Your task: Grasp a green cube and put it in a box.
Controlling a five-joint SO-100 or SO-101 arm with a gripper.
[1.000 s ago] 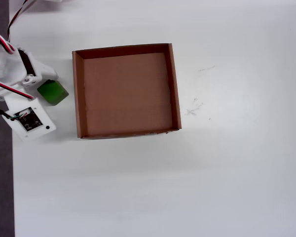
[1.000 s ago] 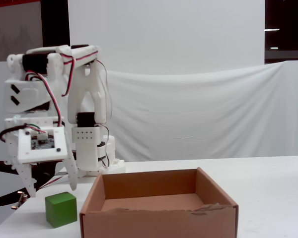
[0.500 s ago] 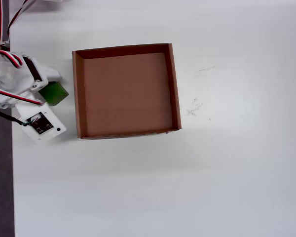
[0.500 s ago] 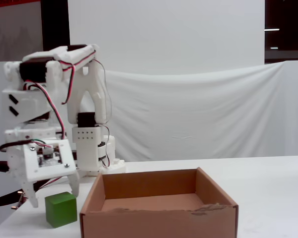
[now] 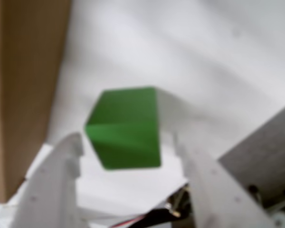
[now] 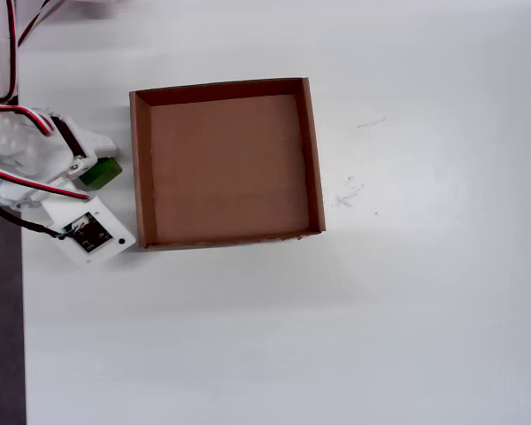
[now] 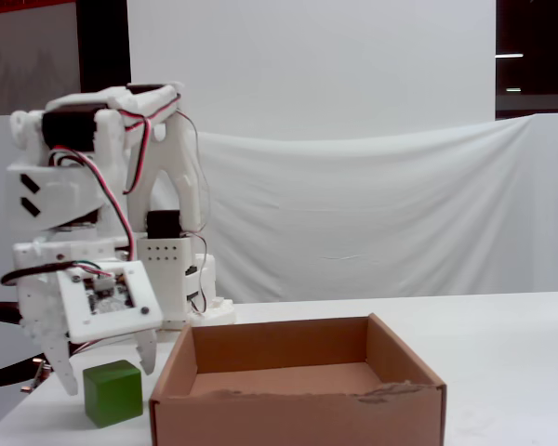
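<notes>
Your hand (image 5: pixel 128 147) is partly open, with one white finger (image 5: pixel 57 185) on each side of the green cube (image 5: pixel 126 127) in the wrist view; you can see clear gaps between the cube and both fingers, so nothing is gripped. The cube sits on the white desk (image 6: pixel 336 336), just beside the outer wall of the box (image 6: pixel 138 168), on the box's left in the overhead view. There most of the green cube (image 6: pixel 102 172) is hidden under your arm, and only a small green patch shows. In the fixed view the hand (image 7: pixel 107 367) is low, its fingertips reaching down past the top of the green cube (image 7: pixel 112 392), which stands on the desk at the left of the box (image 7: pixel 298 409). The box holds nothing
</notes>
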